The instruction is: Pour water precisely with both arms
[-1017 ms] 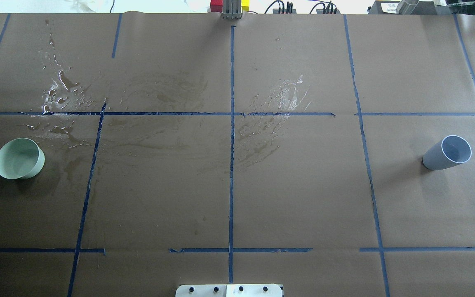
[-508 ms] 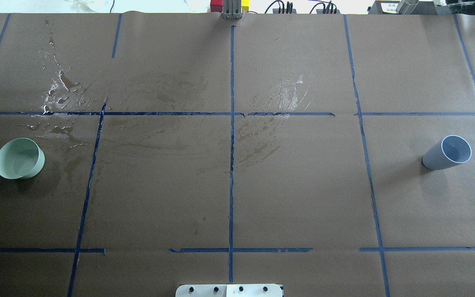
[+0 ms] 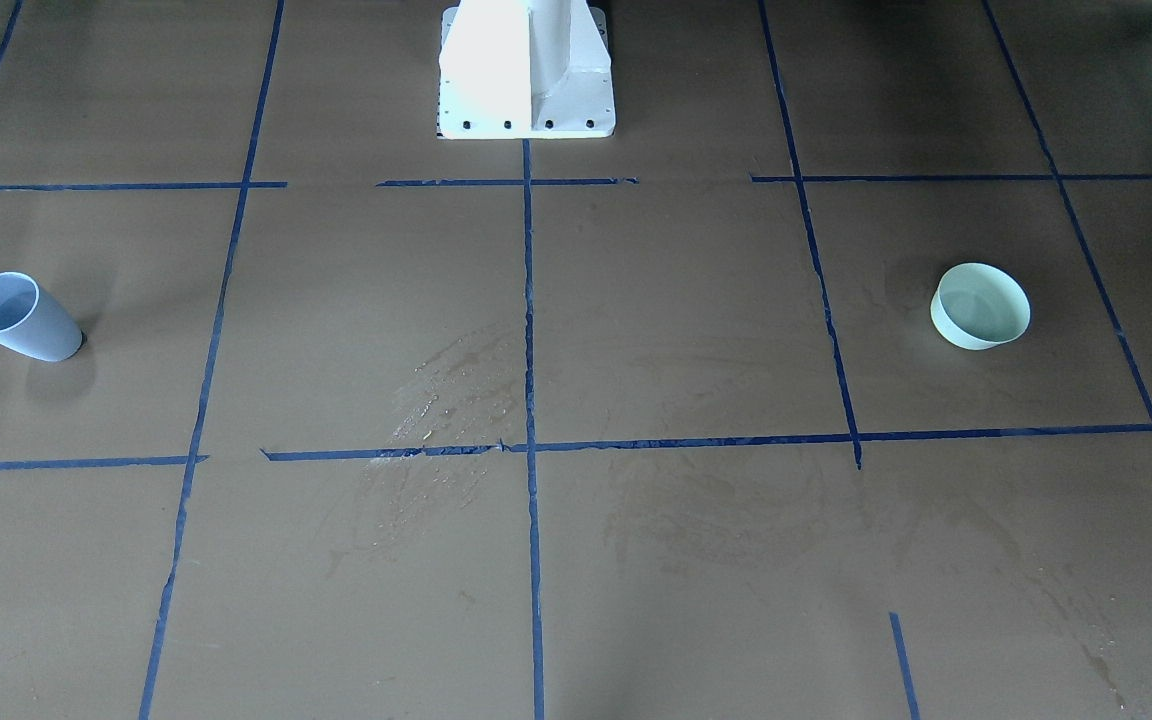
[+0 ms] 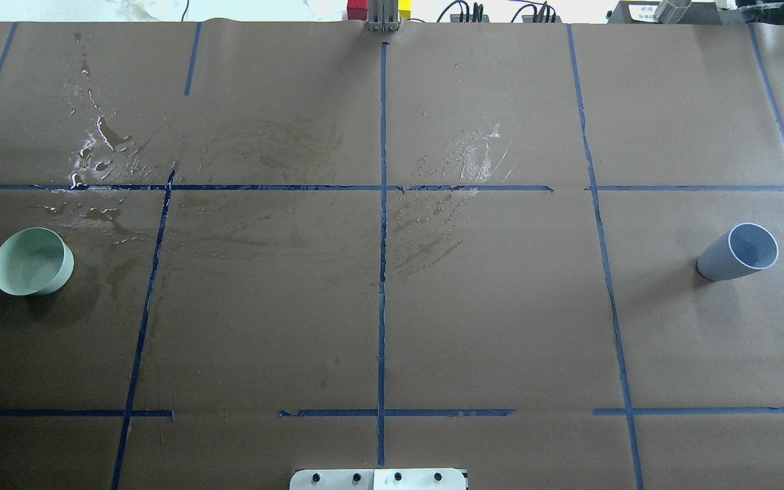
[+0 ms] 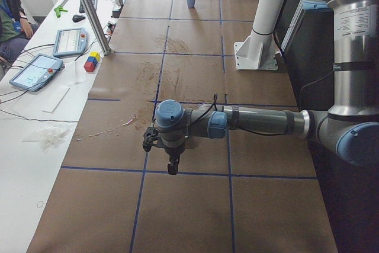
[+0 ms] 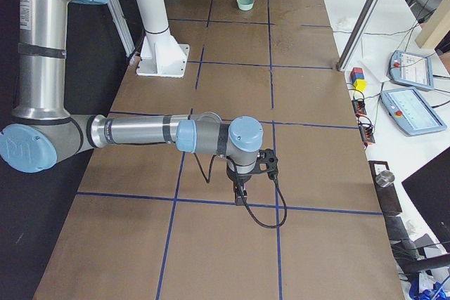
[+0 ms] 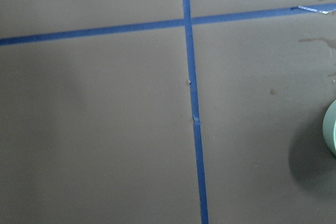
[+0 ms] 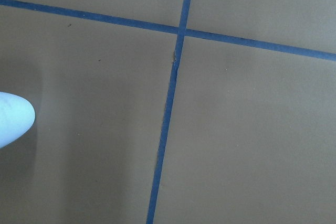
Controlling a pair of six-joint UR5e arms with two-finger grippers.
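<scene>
Two likely light, stiff, slippery vessels are waiting — blue-grey cup (image 4: 739,253) at the overhead view's right, green bowl (image 4: 31,261) at its left, water (image 4: 101,133) glinting upper left — each inviting a mid-wall grip; left gripper (image 5: 172,169) and right gripper (image 6: 240,196) are hanging empty, how far open I cannot tell.

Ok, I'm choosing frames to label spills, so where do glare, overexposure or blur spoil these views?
Overhead exterior: white glare on the glossy streaks, left of frame. Front-facing: the pedestal base is blown out, the streaks barely show. Right wrist: the blue cup is a soft, cropped blob. Left wrist: the green bowl is cropped, casting a dark shadow.
</scene>
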